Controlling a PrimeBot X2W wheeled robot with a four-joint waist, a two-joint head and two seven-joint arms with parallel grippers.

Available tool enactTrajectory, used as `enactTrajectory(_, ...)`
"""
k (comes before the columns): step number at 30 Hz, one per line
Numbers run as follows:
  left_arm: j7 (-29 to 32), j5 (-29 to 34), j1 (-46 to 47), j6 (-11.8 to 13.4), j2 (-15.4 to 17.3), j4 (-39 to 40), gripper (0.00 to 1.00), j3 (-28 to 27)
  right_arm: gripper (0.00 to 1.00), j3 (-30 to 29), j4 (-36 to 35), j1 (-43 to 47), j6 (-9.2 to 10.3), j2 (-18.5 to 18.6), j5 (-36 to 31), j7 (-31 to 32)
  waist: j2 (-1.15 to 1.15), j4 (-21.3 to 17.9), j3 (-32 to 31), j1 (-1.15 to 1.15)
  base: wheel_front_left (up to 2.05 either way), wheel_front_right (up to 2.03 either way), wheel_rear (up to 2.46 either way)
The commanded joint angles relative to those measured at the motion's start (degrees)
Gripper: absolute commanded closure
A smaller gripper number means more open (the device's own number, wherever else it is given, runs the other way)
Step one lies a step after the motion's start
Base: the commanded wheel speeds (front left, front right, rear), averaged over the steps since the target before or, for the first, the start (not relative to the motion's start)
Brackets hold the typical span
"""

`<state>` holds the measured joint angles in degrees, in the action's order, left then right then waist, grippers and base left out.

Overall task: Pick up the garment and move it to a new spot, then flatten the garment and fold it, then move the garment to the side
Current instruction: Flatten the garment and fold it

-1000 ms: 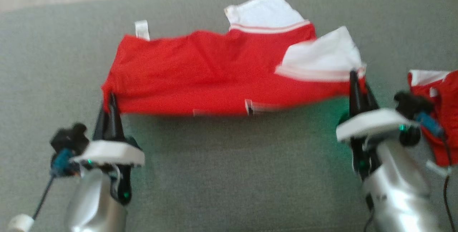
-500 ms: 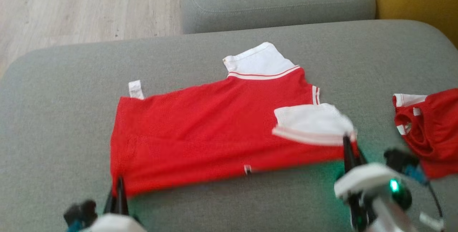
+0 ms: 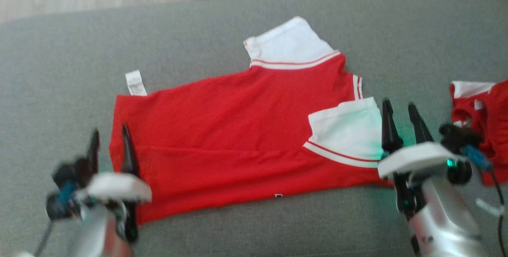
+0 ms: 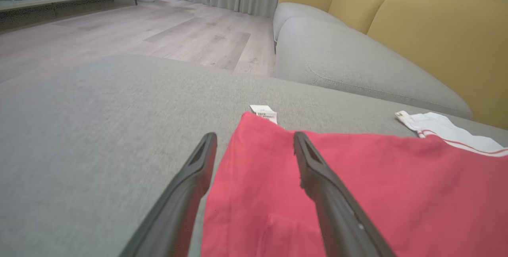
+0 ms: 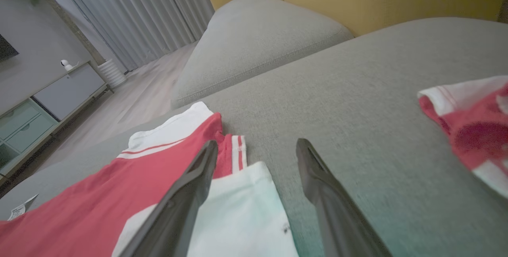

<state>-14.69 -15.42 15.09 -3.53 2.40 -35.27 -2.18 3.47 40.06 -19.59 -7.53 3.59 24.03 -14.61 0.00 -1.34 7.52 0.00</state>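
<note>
Soft even daylight; head view slightly blurred, wrist views sharper.

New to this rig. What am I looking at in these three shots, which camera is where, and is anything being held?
It is a two-armed wheeled robot working over a grey sofa cushion. The wide shot comes from a camera on its head, looking down. The other two come from cameras on its wrists, each looking along that arm's two dark fingers.

In the head view the left pincer sits at the lower left and the right pincer at the lower right. Both are open and hold nothing.

A red shirt with white sleeves lies spread on the cushion, a white tag sticking out at its far left corner. The left pincer straddles the shirt's left edge; the right one is over the edge of the near white sleeve. A second red garment lies bunched at the far right.
</note>
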Motion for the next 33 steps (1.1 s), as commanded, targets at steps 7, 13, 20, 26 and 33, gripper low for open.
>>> enactTrajectory(7,-0.3,1.7,13.7,1.2,5.2,-7.7,0.0,-4.6,0.0,4.0,-3.4,-6.5,0.04,-0.5,-1.6,-0.4,0.0,-1.5,7.1,0.0,0.0,0.0,0.0)
enactTrajectory(13,-0.3,2.9,17.8,0.5,7.0,-13.8,0.0,-4.6,0.0,4.8,-3.7,-8.2,0.04,-0.6,-1.7,-0.4,0.0,-2.5,9.9,0.0,0.0,0.0,0.0)
enactTrajectory(20,-0.3,4.4,19.3,-0.5,6.7,-17.4,0.0,-3.6,0.0,4.4,-4.0,-9.3,0.04,-0.7,-2.6,-0.4,0.0,-2.7,11.3,0.0,0.0,0.0,0.0)
enactTrajectory(26,-0.3,5.1,20.5,0.0,6.6,-18.7,1.0,-3.7,0.0,6.0,-4.3,-13.1,0.04,-0.6,-3.9,1.0,0.0,-2.0,12.3,0.0,0.0,0.0,0.0)
enactTrajectory(33,-0.3,7.3,21.0,0.1,4.7,-11.9,1.0,-2.6,0.0,7.2,-2.3,-23.3,0.04,1.5,-6.2,8.5,0.0,1.7,13.7,0.0,0.0,0.0,0.0)
